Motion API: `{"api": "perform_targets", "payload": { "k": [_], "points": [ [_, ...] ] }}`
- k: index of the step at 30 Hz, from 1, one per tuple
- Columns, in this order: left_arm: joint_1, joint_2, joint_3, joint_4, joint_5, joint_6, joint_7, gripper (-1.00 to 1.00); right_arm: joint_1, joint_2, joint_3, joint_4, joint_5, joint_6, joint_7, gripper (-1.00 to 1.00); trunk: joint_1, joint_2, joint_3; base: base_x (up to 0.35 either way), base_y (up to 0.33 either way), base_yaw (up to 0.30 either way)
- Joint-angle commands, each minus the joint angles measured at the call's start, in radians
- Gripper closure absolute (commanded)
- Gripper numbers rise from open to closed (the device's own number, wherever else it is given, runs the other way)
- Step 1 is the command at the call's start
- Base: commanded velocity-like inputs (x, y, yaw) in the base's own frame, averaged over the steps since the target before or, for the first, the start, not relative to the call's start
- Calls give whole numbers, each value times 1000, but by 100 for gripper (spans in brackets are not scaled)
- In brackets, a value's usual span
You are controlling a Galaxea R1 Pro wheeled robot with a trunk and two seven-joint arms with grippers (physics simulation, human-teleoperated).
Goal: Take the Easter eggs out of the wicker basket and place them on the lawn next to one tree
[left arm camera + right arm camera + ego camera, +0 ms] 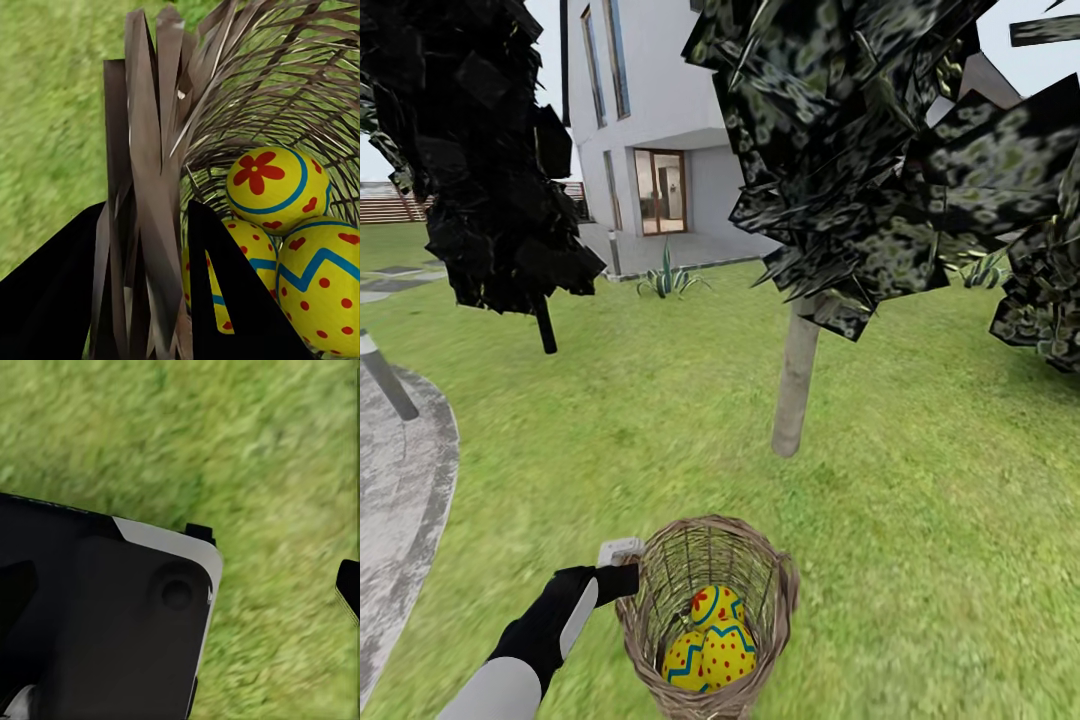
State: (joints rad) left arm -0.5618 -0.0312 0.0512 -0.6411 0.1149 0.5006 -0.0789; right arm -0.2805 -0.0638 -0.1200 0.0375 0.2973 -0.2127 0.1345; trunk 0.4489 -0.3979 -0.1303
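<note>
Lawn (920, 480) near tree (796, 385) | left tool (142, 300) clamped on wicker basket (785, 590) rim, carrying three eggs (712, 640) treeward | right tool: state unclear

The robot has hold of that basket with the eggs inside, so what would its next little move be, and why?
Probably carry the wicker basket forward to the pale-trunked tree. The left gripper is clamped on the rim, fingers either side of the weave, all three Easter eggs are inside, and the trunk stands just ahead across the lawn.
</note>
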Motion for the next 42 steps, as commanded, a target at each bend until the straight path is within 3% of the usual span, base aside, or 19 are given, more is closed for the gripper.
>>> {"api": "perform_targets", "payload": {
  "k": [1,27,37,40,42],
  "points": [
    [-1,-1,5,-2,14,7,-2,100,-2,-1,-9,4,6,-7,3,-100,1,-2,-2,324,0,0],
    [-1,-1,4,-2,13,6,-2,100,-2,0,-8,4,8,-4,2,-100,1,-2,-2,321,7,0],
    [-1,1,9,-17,14,13,-2,100,-2,-2,-9,2,8,-5,2,-100,1,-2,-2,16,1,0],
    [-3,6,16,-12,13,24,1,100,-2,-1,-9,2,10,-5,2,-100,13,-23,-11,0,0,0],
    [-3,0,69,-12,13,27,5,100,-2,-1,-9,2,14,-5,2,-100,20,-37,-18,0,0,0]
  ]
}}
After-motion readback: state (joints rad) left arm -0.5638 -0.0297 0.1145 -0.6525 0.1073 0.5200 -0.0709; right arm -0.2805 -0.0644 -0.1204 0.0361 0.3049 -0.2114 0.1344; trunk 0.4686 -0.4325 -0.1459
